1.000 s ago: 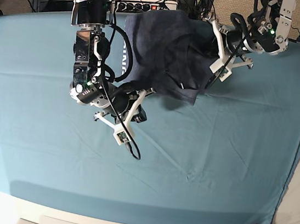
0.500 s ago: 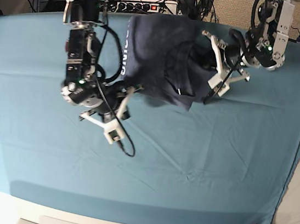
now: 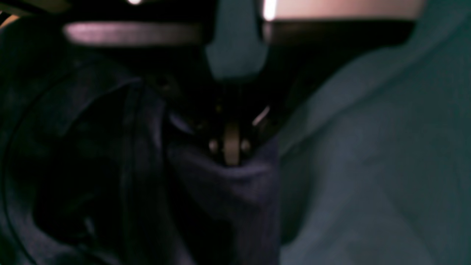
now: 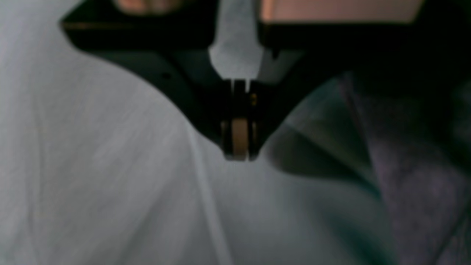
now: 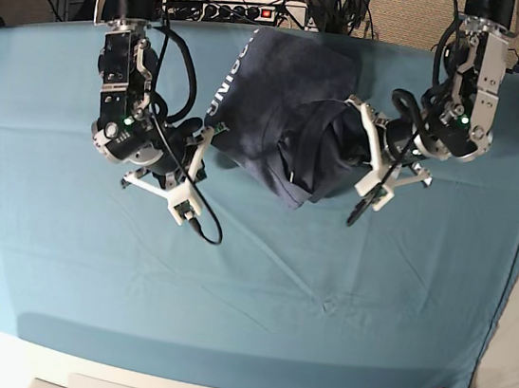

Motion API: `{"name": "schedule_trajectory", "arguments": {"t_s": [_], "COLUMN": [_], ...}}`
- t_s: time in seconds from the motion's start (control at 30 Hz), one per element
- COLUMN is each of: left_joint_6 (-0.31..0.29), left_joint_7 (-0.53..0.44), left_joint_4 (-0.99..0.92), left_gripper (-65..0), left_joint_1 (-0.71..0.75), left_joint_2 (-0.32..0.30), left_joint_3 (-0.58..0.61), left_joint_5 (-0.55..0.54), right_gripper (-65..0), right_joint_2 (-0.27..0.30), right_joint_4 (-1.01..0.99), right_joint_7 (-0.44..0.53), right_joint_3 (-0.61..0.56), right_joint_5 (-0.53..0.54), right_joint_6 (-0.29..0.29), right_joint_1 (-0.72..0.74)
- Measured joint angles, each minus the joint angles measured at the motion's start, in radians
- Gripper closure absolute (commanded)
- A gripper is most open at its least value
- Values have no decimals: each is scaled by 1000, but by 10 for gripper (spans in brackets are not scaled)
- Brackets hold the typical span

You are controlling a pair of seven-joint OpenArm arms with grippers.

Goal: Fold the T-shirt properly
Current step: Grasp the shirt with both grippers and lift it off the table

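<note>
We see the T-shirt (image 5: 285,111) bunched at the far middle of the surface (image 5: 342,291), on the teal cloth, with white lettering showing along its left edge in the base view. The left tool (image 3: 232,154) has its jaws closed, and dark shirt fabric is gathered right at its tips, so we read it as pinching a fold of the T-shirt. The right tool (image 4: 239,152) is also closed; its tips sit above pale, blurred cloth with the shirt off to one side, and in the base view it meets the shirt's near-left edge, but we cannot tell whether it grips any fabric.
</note>
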Motion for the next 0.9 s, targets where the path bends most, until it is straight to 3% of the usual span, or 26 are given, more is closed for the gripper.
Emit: {"name": "schedule_trajectory", "arguments": {"t_s": [0.23,0.43,0.9], "left_joint_6": [3,48,52], "left_joint_7": [-5,22,98], "left_joint_4": [-100,-102,-101], "left_gripper": [0,0,0], "left_joint_1": [-73,-137,-187], "left_joint_2": [0,0,-2], "left_joint_3": [163,183,-43], "left_joint_5": [20,79,82], "right_gripper": [0,0,0], "right_joint_2": [0,0,0], "right_joint_4": [0,0,0], "right_joint_7": [-7,-7,-11], "right_joint_3": [1,1,1], "right_joint_5": [80,79,79], "right_joint_6": [0,0,0], "right_joint_1": [-43,-49,-50]}}
